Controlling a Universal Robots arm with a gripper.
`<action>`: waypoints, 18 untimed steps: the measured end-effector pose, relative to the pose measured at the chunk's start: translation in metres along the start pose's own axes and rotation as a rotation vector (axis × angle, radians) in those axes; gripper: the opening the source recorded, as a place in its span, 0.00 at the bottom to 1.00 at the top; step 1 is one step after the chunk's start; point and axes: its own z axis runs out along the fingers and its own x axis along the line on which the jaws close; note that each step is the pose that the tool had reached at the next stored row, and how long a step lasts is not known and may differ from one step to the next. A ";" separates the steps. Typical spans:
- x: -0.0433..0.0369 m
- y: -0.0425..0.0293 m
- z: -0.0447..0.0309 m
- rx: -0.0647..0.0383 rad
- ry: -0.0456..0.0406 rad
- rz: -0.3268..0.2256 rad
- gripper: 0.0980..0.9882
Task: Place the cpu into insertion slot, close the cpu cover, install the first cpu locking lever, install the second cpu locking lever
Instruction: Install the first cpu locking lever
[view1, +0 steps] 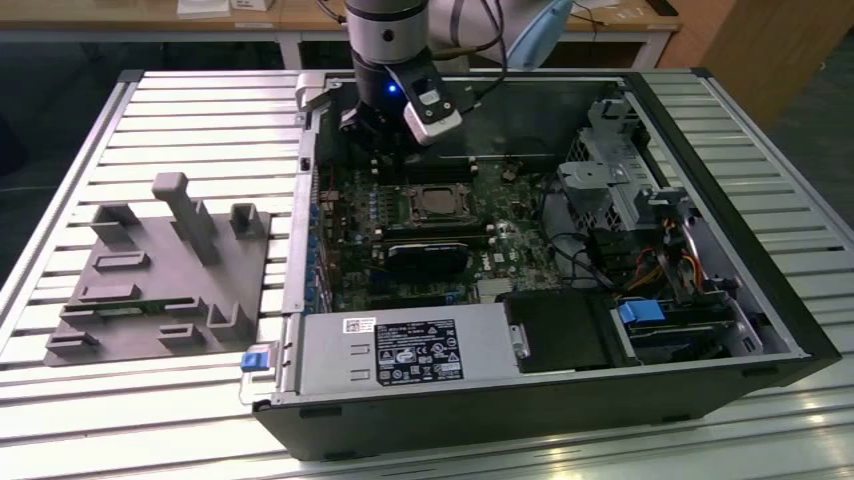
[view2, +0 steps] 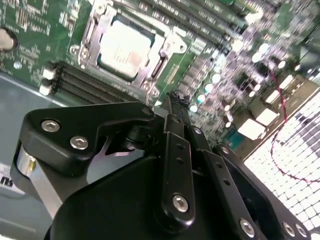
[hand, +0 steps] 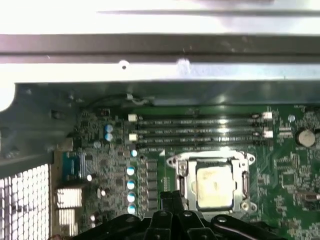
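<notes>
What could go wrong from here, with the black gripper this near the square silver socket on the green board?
1. The black gripper, fingers shut, hangs just beside the thin silver cpu cover, which frames the silvery-beige square cpu; a sideways drift could scrape either.
2. A row of small blue-topped capacitors stands next to the fingertips and might get knocked.
</notes>
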 end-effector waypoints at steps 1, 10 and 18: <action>0.0007 0.0000 -0.0001 -0.014 0.0004 0.001 0.00; 0.0069 -0.0004 -0.0002 -0.077 0.0015 0.005 0.00; 0.0091 -0.0006 0.0004 -0.159 0.0053 0.010 0.00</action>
